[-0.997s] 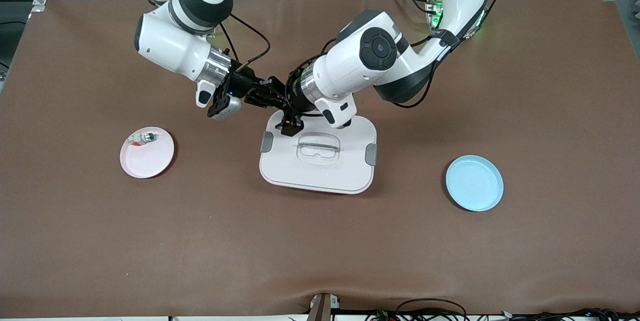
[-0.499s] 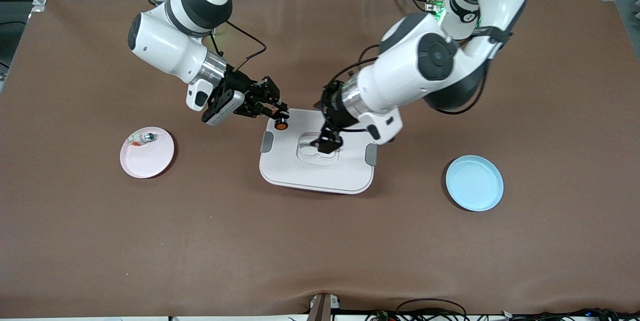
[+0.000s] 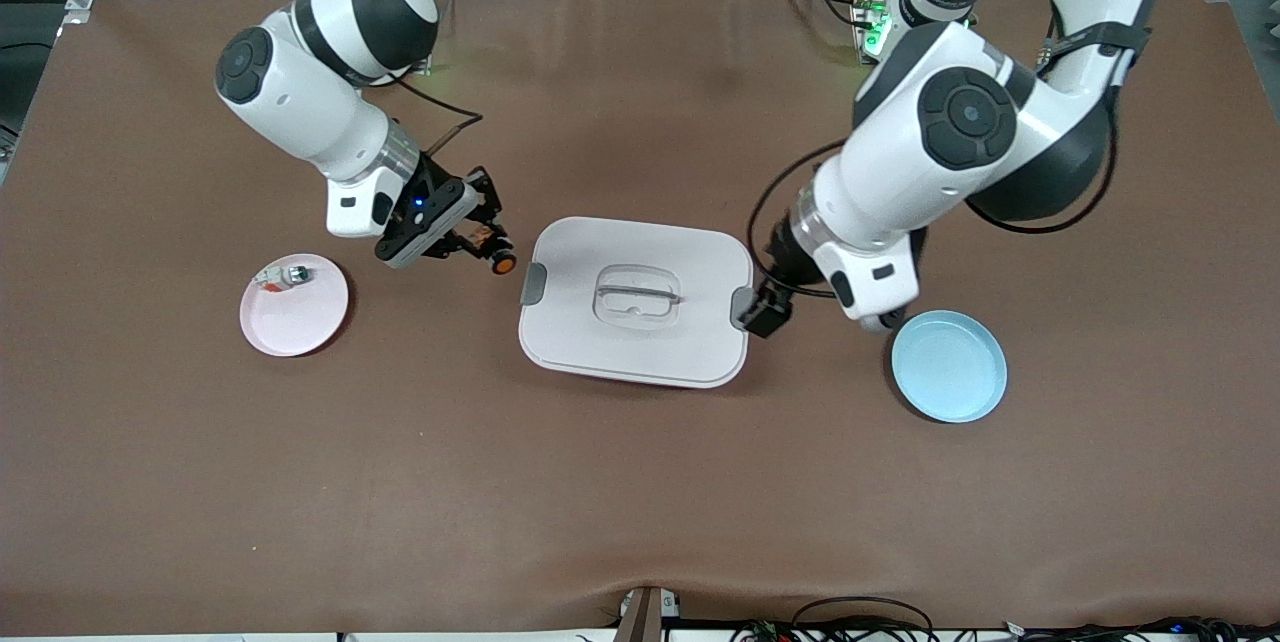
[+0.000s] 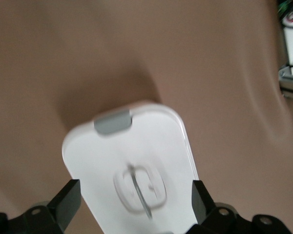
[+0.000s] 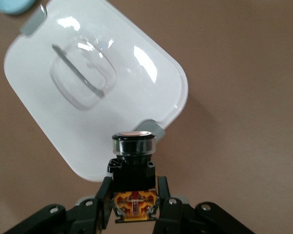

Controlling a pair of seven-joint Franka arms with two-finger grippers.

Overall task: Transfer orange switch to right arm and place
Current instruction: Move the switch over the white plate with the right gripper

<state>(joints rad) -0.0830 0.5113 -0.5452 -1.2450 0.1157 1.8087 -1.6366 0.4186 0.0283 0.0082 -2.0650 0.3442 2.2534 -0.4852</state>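
Orange switch (image 3: 502,264), just one, sits clamped between the fingers of the right gripper (image 3: 488,252), held in the air over the brown table (image 3: 640,482) between the pink plate (image 3: 300,327) and the white lidded box (image 3: 636,302). In the right wrist view the switch (image 5: 133,146) points toward the box's grey latch. The left gripper (image 3: 768,312) hangs with its fingers spread wide and nothing between them, over the box's edge toward the blue plate (image 3: 950,367). Two plates: the pink one holds one small white-and-silver part (image 3: 290,274); the blue one holds nothing. One box, lid on.
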